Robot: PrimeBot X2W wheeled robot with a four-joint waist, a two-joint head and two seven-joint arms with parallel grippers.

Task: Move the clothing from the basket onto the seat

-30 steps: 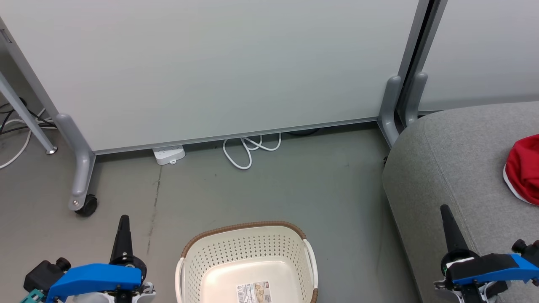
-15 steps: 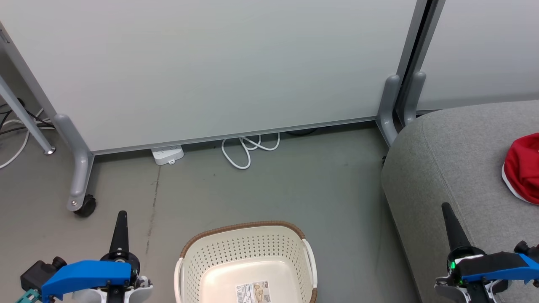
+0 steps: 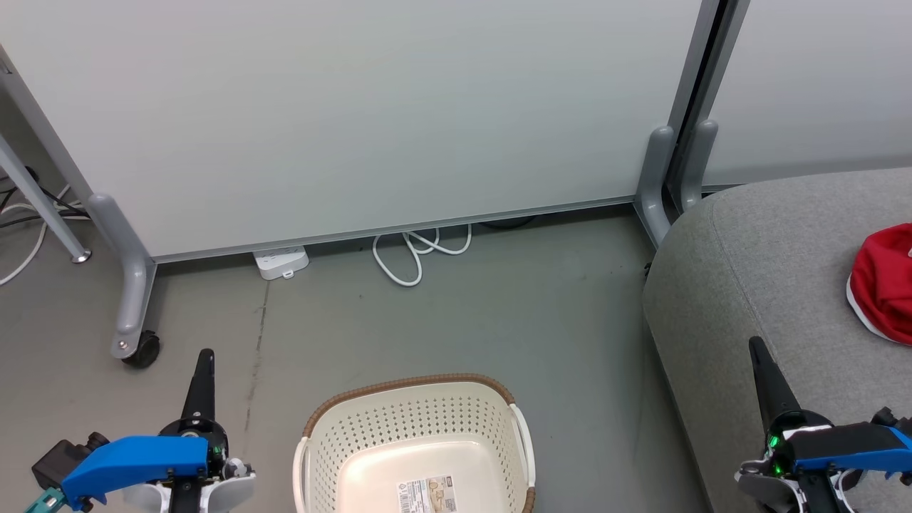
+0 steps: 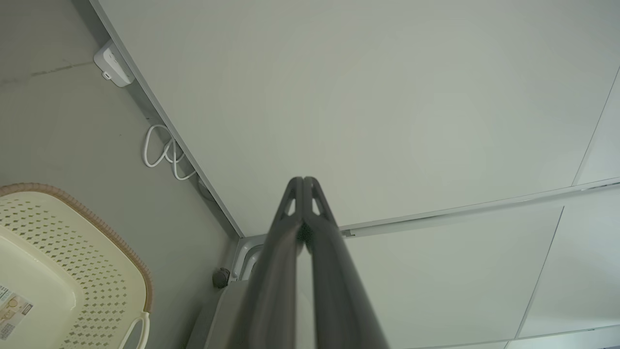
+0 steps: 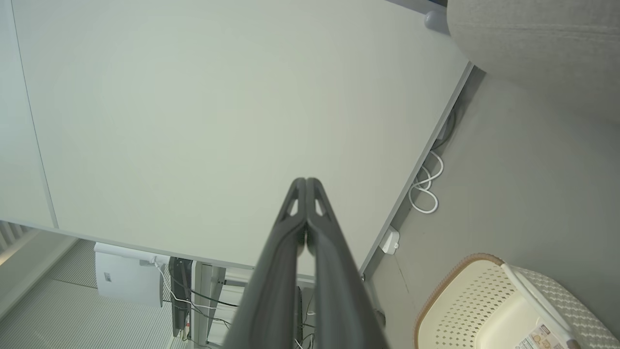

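Red clothing (image 3: 883,283) lies on the grey seat (image 3: 769,271) at the right edge, possibly one garment, cropped. The cream basket (image 3: 413,419) stands on the floor (image 3: 499,306), bottom centre. Left gripper (image 3: 204,354) and right gripper (image 3: 756,347): fingers pressed together.

The left hand (image 3: 204,360) sits low at the left of the head view, its two dark fingers (image 4: 283,232) pressed together tip to tip and pointing up, holding nothing. The right hand (image 3: 757,350) sits low at the right, posed the same, its tips also meeting and empty.
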